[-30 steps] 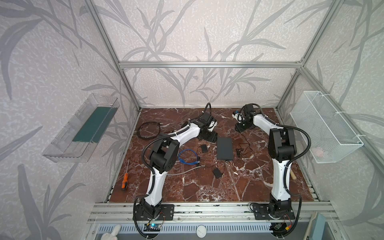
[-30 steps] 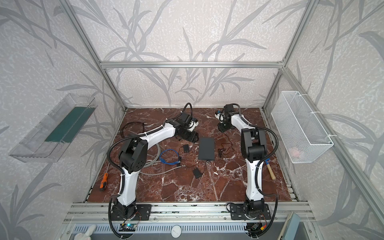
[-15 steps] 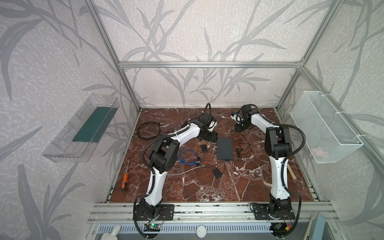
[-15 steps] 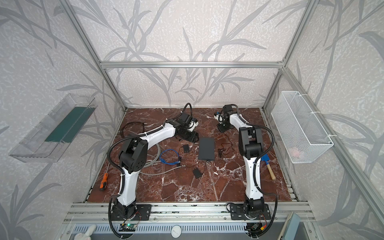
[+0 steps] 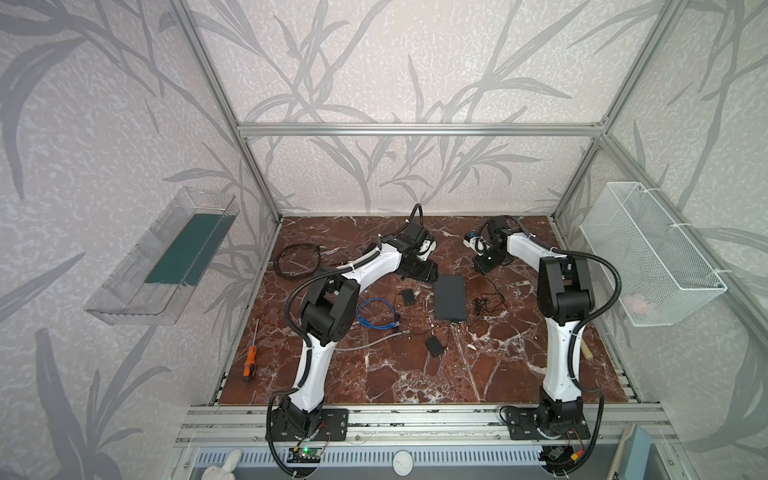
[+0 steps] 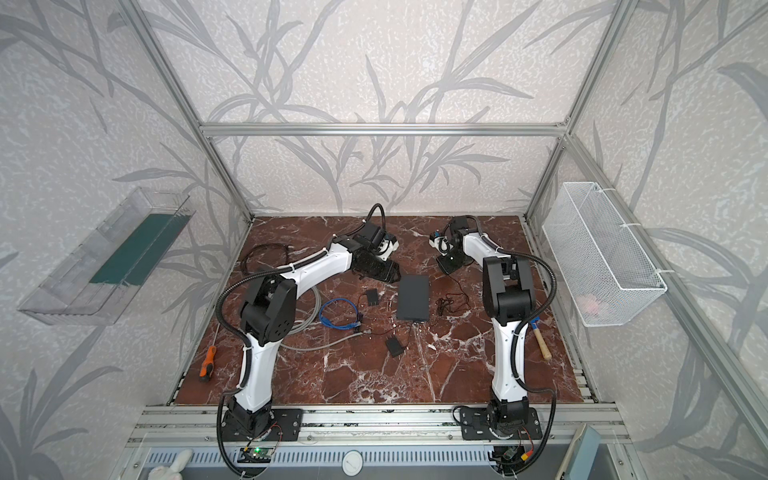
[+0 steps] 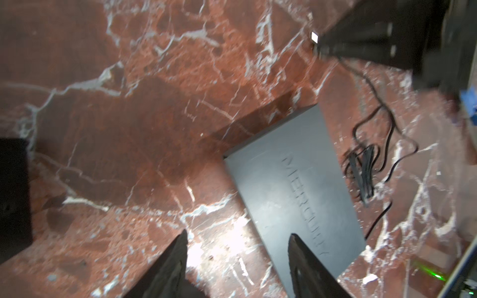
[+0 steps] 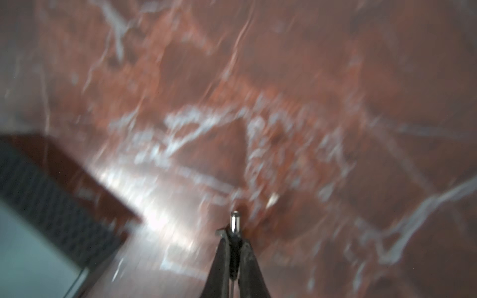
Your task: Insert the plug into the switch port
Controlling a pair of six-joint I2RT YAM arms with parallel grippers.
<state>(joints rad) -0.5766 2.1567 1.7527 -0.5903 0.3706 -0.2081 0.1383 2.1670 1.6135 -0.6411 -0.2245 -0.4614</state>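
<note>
switch (image 5: 450,297): centre of table (image 5: 374,374) | cable bundle (image 5: 482,305): just right of switch | adapter (image 5: 435,345): before switch | screwdriver (image 5: 249,363): far left

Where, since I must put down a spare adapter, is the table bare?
Bare: the table's front strip, between the arm bases, nearer than the front adapter; also the patch between the cord and the right arm. Crowded: the middle, around the switch, blue cable and cord.
</note>
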